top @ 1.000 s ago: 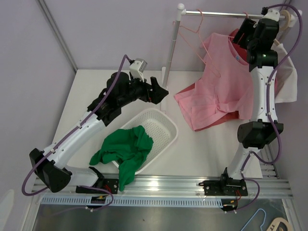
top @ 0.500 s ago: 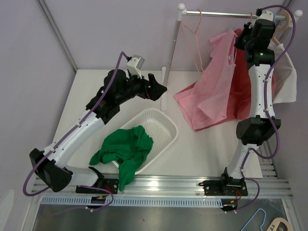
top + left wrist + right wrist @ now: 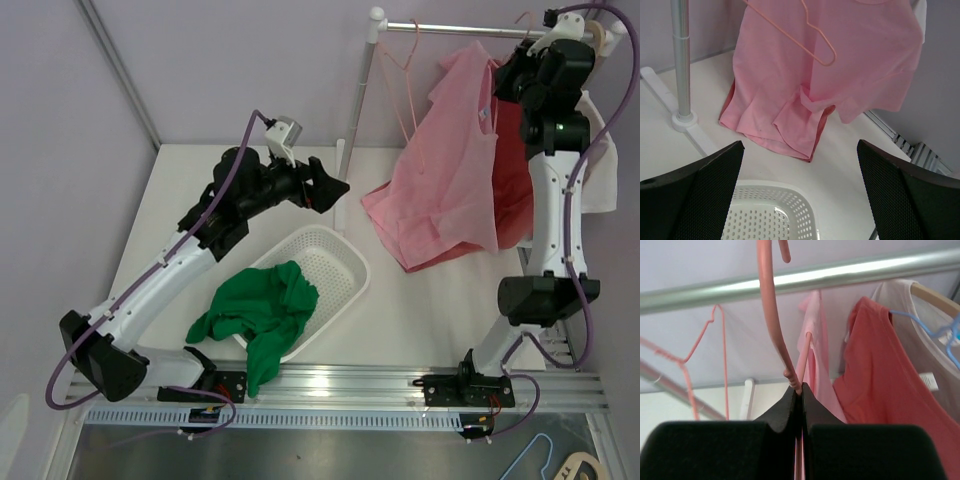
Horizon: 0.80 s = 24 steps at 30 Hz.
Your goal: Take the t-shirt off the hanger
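Observation:
The pink t-shirt [image 3: 450,170] hangs from a pink hanger [image 3: 771,315] just under the rail [image 3: 450,28], and its lower hem still lies on the table. My right gripper [image 3: 510,70] is up at the rail. In the right wrist view it [image 3: 801,390] is shut on the hanger's twisted neck below the hook. My left gripper [image 3: 335,185] hovers open over the basket's far end and holds nothing. In the left wrist view it [image 3: 800,145] faces the t-shirt [image 3: 840,60].
A white perforated basket [image 3: 330,260] holds a green garment [image 3: 260,310] that spills over its near rim. An empty pink hanger [image 3: 400,70], a red shirt [image 3: 515,190] and a white garment [image 3: 600,160] hang on the rail. The rack's pole [image 3: 358,100] stands between the arms.
My right gripper has shut on the hanger's neck and risen toward the rail. The t-shirt still rests with its lower hem on the table. The left arm has barely moved.

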Each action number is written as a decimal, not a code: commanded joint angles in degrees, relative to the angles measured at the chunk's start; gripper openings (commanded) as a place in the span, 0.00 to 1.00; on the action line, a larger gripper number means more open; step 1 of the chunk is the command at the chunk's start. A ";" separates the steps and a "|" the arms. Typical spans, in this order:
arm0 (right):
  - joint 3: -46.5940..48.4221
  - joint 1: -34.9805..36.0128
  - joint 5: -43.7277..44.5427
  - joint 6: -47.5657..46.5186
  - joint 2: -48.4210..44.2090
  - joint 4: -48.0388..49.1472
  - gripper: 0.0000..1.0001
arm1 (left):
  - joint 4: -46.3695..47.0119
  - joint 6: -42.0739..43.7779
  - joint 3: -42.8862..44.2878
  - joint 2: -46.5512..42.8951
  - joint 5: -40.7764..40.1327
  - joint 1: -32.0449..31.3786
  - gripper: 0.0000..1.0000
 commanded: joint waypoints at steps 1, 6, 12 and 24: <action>-7.38 1.07 0.81 -0.39 -12.78 5.08 0.00 | 4.66 4.69 -0.42 -2.89 -0.54 -2.76 1.00; -22.77 1.25 7.84 5.32 -22.73 0.63 0.00 | 10.36 8.83 1.77 -0.88 5.50 -9.95 0.99; -30.07 1.60 9.52 9.90 -30.55 -6.60 0.00 | 22.99 13.58 -0.05 4.39 14.99 -21.38 0.99; -19.72 1.51 1.70 10.25 -32.76 -17.66 0.00 | 25.42 15.42 7.21 22.41 22.32 -27.99 1.00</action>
